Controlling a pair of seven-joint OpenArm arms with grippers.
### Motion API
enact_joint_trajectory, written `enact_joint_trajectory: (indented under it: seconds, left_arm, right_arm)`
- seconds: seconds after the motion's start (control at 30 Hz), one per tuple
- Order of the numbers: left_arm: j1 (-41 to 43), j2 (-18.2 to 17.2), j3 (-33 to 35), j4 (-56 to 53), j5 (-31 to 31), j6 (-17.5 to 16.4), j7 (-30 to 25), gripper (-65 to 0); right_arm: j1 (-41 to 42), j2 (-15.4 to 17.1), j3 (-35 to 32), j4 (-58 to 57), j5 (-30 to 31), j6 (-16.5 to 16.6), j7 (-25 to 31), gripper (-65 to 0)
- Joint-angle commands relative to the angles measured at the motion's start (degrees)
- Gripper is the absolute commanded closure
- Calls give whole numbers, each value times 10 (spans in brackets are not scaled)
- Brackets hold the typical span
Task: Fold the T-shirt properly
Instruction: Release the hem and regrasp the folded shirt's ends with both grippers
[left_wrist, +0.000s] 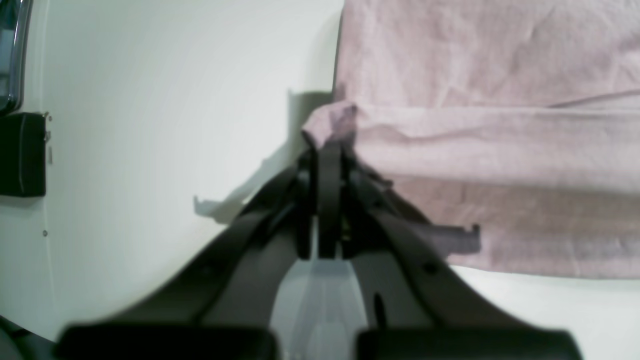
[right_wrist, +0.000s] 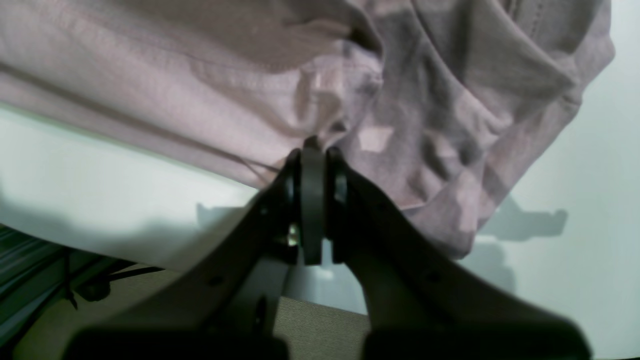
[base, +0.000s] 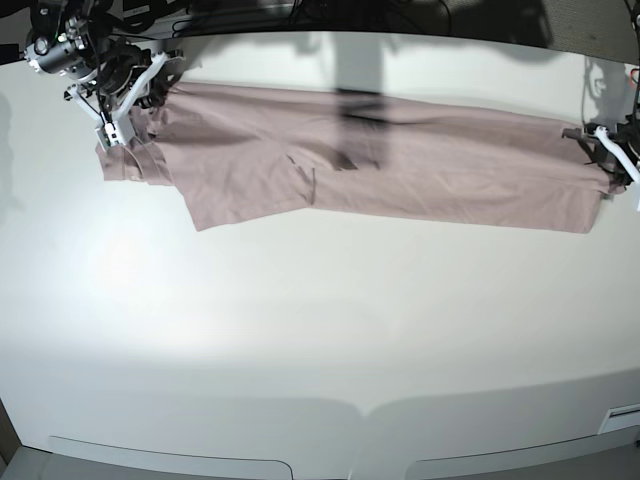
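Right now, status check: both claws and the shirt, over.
Left claw shut on the plain mauve-pink cotton T-shirt, at its end edge. Right claw shut on bunched cloth at the opposite end. Shirt stretched long across the white table. Nothing in the way.

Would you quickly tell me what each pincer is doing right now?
Left pincer: closed on an edge of the T-shirt.
Right pincer: closed on bunched T-shirt fabric.
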Motion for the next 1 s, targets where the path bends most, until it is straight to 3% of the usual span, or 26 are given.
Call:
enact_joint_trajectory:
  seconds: [0.0, 0.17, 0.23, 0.33, 0.47, 0.63, 0.77, 0.97]
  left_arm:
    - [3, -11, -4, 7, 3, 5, -13, 0]
    - [27, -11, -4, 7, 3, 4, -45, 0]
    - [30, -11, -4, 7, 5, 4, -57, -87]
    - [30, -11, -4, 7, 5, 4, -58, -195]
    - [30, -11, -4, 7, 23, 5, -57, -211]
    - [28, -11, -4, 7, 24, 6, -57, -211]
    - [19, -11, -4, 7, 24, 45, -57, -211]
    - [-8, -11, -4, 10, -9, 53, -46, -211]
  right_arm:
    - [0, 5, 3, 7, 2, -4, 7, 0]
    - [0, 5, 3, 7, 3, -11, 7, 0]
    - [0, 5, 3, 7, 2, -11, 7, 0]
    - [0, 5, 3, 7, -14, -11, 6, -147]
    - [0, 5, 3, 7, -78, -14, 7, -278]
    - [0, 5, 3, 7, -138, -105, 25, -291]
    - [1, 5, 3, 7, -189, -180, 43, -291]
    - [30, 5, 3, 8, -163, -187, 48, -291]
